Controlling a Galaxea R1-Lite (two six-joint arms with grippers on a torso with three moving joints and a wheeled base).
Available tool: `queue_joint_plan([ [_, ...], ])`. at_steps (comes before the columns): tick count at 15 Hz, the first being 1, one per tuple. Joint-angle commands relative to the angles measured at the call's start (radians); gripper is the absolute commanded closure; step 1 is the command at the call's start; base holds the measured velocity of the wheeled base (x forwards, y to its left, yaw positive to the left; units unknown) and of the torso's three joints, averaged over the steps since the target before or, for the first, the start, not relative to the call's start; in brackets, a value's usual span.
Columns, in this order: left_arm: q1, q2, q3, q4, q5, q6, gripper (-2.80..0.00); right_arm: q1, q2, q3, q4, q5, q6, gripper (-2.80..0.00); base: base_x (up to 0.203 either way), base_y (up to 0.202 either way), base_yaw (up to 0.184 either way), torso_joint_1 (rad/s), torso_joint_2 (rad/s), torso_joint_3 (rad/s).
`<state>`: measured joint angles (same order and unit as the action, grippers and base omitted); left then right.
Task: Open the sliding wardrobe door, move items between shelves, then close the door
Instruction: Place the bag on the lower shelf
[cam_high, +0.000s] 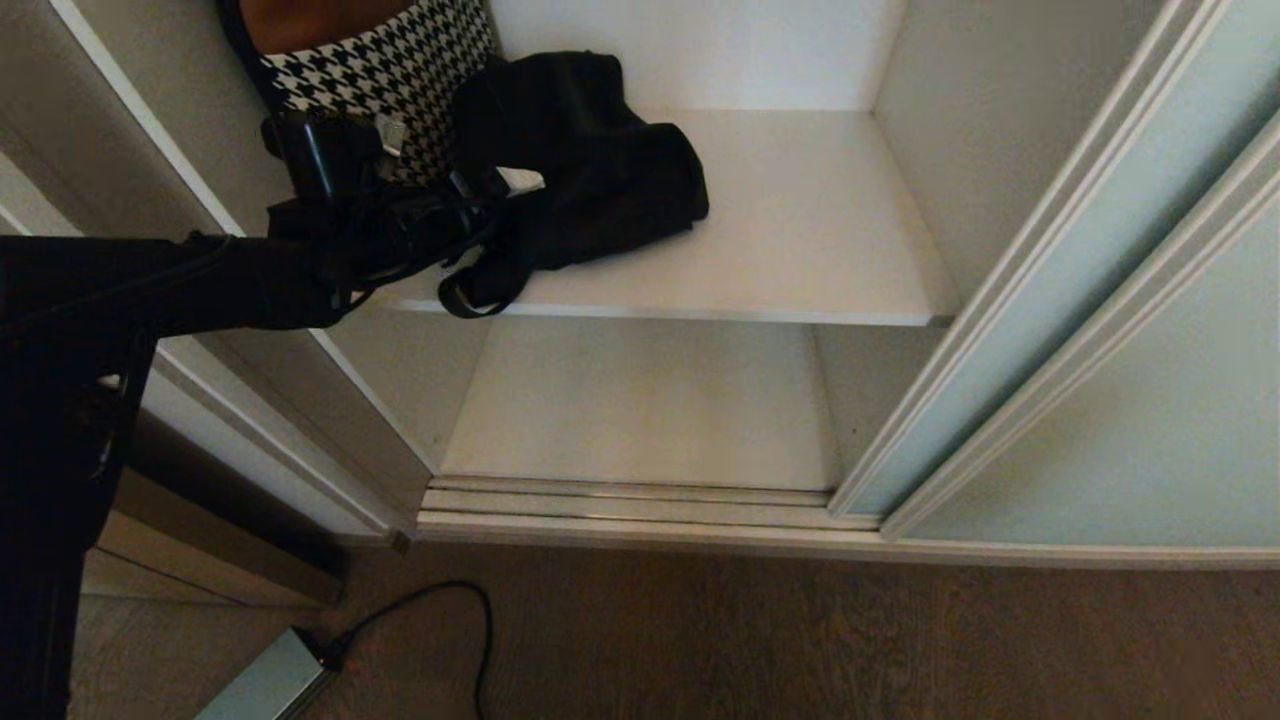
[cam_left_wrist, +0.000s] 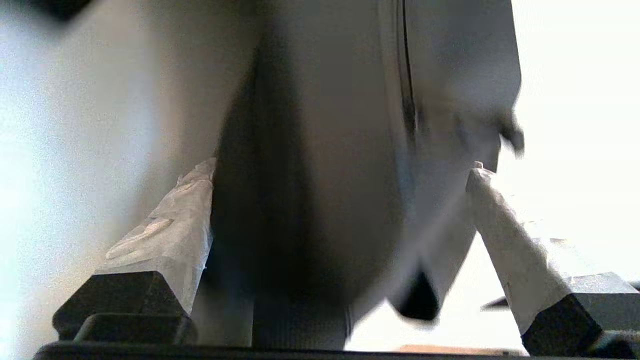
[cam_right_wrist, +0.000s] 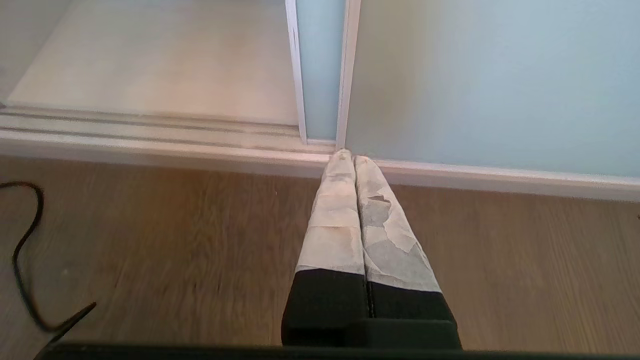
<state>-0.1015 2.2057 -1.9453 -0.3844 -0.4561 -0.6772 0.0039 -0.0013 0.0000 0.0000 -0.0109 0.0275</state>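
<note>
At the left of the head view my left gripper (cam_high: 475, 205) stands spread wide and empty at the front edge of the upper shelf (cam_high: 800, 220), against the black drawstring bag (cam_high: 590, 170), with the houndstooth cushion (cam_high: 385, 75) upper left. I judge the item-moving step in hand; next, close on the bag and lower it to the bottom shelf (cam_high: 640, 410). At right, the sliding wardrobe door (cam_high: 1050, 300) stands open, and my right gripper (cam_right_wrist: 354, 159) hangs clenched, empty, above the floor.
</note>
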Motion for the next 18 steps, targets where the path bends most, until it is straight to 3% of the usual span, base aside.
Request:
queue_joint_plan([
  [1,-0.001,-0.004,0.0,-0.002,-0.001,-0.005,-2.8,0.001,-0.002,0.0,0.0,0.0,0.0,0.0,0.185,0.0,0.002,0.011,0.0,0.003],
  [7,-0.014,-0.009,0.0,-0.001,0.013,-0.01,-2.8,0.001,-0.002,0.0,0.0,0.0,0.0,0.0,0.036,0.0,0.001,0.002,0.0,0.0],
  [8,-0.014,-0.008,0.0,0.001,0.013,-0.012,-1.74,0.001,-0.002,0.0,0.0,0.0,0.0,0.0,0.0,0.0,0.0,0.0,0.0,0.0],
  [9,-0.014,-0.008,-0.001,0.004,0.007,-0.019,0.0,0.001,-0.002,0.0,0.0,0.0,0.0,0.0,0.0,0.0,0.0,0.0,0.0,0.0],
  [18,-0.032,0.009,-0.002,-0.002,0.012,-0.015,0.0,0.001,-0.002,0.0,0.0,0.0,0.0,0.0,0.0,0.0,0.0,0.0,0.0,0.0],
])
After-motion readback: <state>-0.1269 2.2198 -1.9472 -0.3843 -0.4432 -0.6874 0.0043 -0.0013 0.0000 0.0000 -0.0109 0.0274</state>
